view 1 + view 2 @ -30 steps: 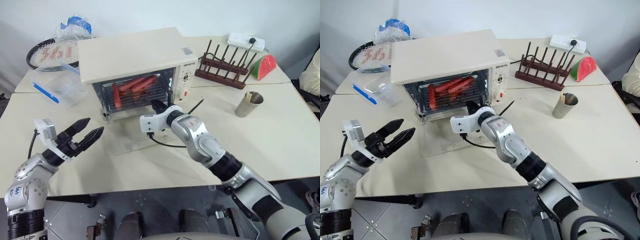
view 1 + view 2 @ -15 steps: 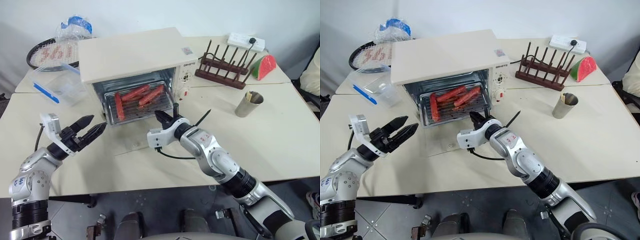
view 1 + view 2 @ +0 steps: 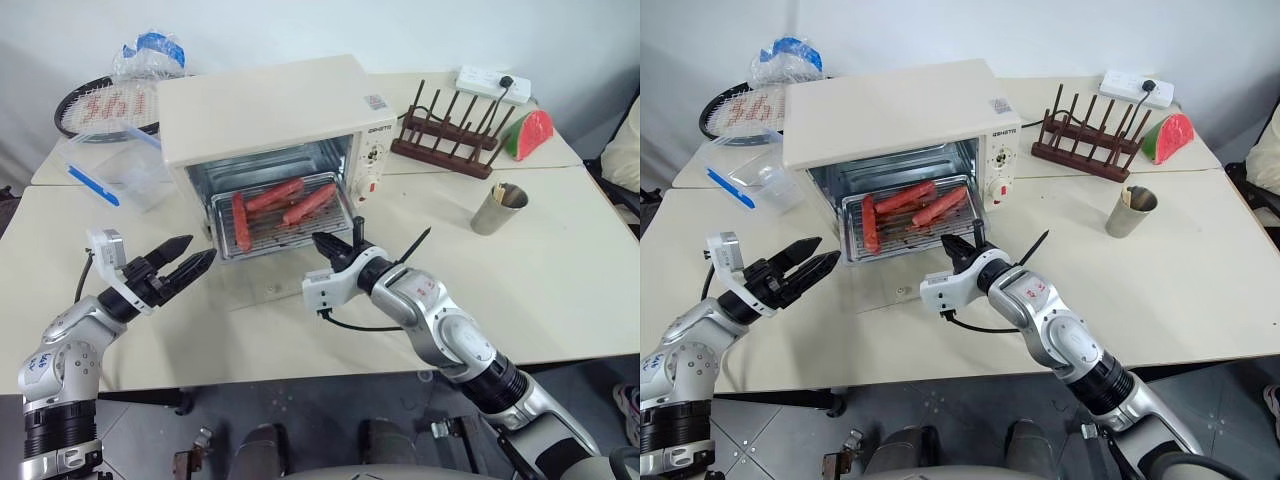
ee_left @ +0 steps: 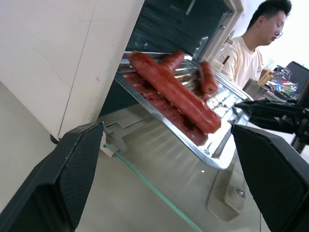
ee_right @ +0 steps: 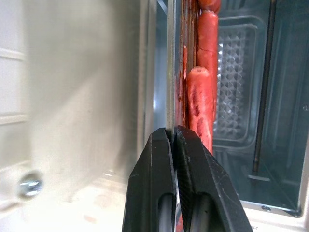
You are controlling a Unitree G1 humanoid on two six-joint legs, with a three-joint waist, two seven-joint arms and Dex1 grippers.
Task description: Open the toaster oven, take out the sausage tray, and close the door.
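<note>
While the left gripper (image 3: 190, 263) is held wide open and empty at the near left, the toaster oven (image 3: 270, 115) is seen behind, its door (image 3: 275, 280) lying flat open. Half out of it, the sausage tray (image 3: 285, 215) is pinched at its near rim by the shut right gripper (image 3: 325, 243).

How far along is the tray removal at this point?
Done: the door lies open. In hand: the right gripper pinches the sausage tray rim, the tray partly out of the toaster oven; the left gripper waits open. Left: clear the tray, shut the door.
</note>
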